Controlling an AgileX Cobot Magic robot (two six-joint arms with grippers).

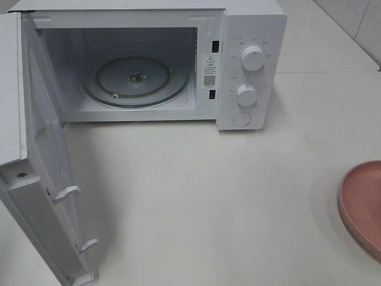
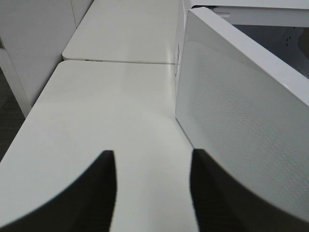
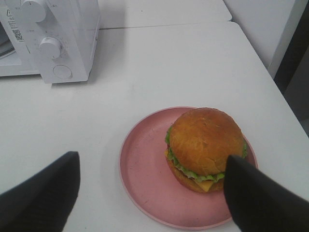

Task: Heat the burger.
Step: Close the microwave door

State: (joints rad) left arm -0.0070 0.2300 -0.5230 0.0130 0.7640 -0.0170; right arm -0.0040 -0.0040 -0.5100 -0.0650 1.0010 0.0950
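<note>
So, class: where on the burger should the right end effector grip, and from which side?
Grip the burger across its bun sides, coming down from above: it stands tall and upright on the pink plate, and the right end effector is open above it.

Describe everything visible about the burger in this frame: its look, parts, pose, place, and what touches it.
The burger is tall and round, with a glossy golden-brown top bun, frilly green lettuce, a yellow cheese corner and a bottom bun. It sits upright on a flat pink plate, off-centre on it. Only the plate touches it. The right tool hovers open above, nothing held.
</note>
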